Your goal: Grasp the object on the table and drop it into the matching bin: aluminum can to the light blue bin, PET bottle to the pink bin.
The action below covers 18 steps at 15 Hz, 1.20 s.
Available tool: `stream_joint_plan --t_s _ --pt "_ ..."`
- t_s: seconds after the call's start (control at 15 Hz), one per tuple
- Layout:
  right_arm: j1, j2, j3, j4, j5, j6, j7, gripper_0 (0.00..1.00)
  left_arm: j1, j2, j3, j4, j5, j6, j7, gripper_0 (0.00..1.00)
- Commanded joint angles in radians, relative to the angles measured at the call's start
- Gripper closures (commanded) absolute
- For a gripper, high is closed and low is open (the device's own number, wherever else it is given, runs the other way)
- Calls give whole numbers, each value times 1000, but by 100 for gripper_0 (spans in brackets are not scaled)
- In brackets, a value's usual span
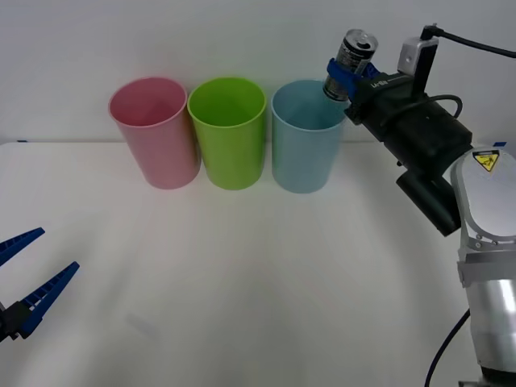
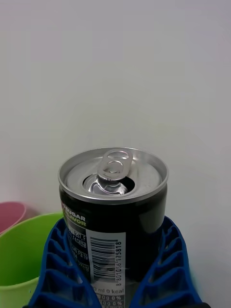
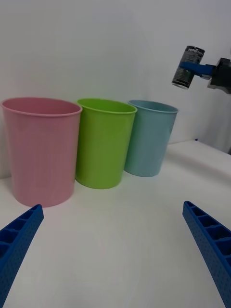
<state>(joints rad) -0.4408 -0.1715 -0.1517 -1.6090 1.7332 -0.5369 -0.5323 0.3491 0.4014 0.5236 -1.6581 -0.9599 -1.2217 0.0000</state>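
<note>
In the front view, the right gripper (image 1: 342, 79) is holding the small black metal can (image 1: 351, 63) in the air, its blue ribbed jaws clamping the can's lower body. The can is tilting slightly, and the tall light blue plastic bin (image 1: 305, 141) is standing just below the jaws, its right rim under the can. The lime green plastic bin (image 1: 230, 133) and the tall pink plastic bin (image 1: 156, 133) are standing farther to the jaws' left, all on the wide white surface (image 1: 242, 282). The left gripper (image 1: 28, 278) is hovering well above the surface at the near left, jaws spread apart.

In the right wrist view, the can is sitting between the jaws, pull-tab top facing up.

In the left wrist view, the three bins are lined up beyond the open jaws.
</note>
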Motion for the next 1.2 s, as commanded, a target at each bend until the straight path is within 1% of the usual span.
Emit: stream_joint_plan --t_s 0.07,0.13,0.27,0.4,0.6,1.07,1.13,1.2 --pt "-87 52 -32 109 72 2 9 100 0 0 0 0 0 0 0 0" --pt "-122 72 -49 159 98 3 12 100 0 0 0 0 0 0 0 0" --pt "-168 99 -68 219 141 17 20 100 0 0 0 0 0 0 0 0" --pt "-222 113 -69 301 150 43 32 100 0 0 0 0 0 0 0 0" --pt "-268 118 -63 374 152 71 54 100 0 0 0 0 0 0 0 0" --pt "-271 118 -57 385 152 72 74 99 0 0 0 0 0 0 0 0" --pt "-272 118 -57 385 152 71 77 87 0 0 0 0 0 0 0 0" --pt "-272 116 -57 385 152 71 80 63 0 0 0 0 0 0 0 0"
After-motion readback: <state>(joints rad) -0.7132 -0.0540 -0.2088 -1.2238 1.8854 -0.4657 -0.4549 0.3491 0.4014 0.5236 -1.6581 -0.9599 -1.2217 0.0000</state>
